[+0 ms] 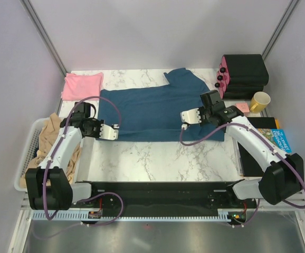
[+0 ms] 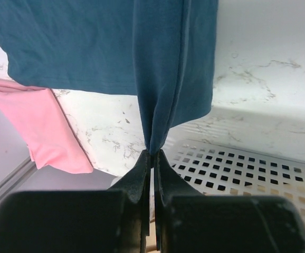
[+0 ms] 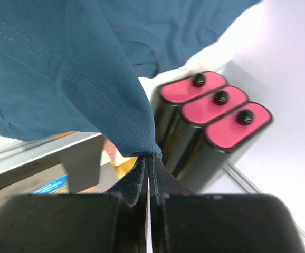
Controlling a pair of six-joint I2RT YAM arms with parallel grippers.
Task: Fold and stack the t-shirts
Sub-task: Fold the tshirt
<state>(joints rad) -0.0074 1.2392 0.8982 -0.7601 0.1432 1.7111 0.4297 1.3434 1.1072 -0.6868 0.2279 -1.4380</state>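
The large dark teal-blue t-shirt [image 1: 152, 108] lies spread across the middle of the marble table. My left gripper [image 1: 115, 129] is over its near left part and my right gripper [image 1: 186, 118] over its near right part. In the left wrist view my left gripper [image 2: 152, 153] is shut on a pinched fold of the blue t-shirt [image 2: 89, 47]. The right wrist view shows my right gripper [image 3: 150, 155] shut on a hemmed corner of the blue t-shirt [image 3: 63, 68]. The pale pink t-shirt [image 1: 82, 85] lies folded at the back left corner, and it shows as the pink t-shirt [image 2: 47, 126].
Black cases with pink caps [image 1: 242, 76] lie at the back right, seen close as the black cases [image 3: 216, 113]. A yellow mug [image 1: 259, 101] and a blue book [image 1: 280, 139] sit along the right edge. A white perforated basket [image 1: 28, 158] with beige cloth [image 1: 49, 134] stands at the left.
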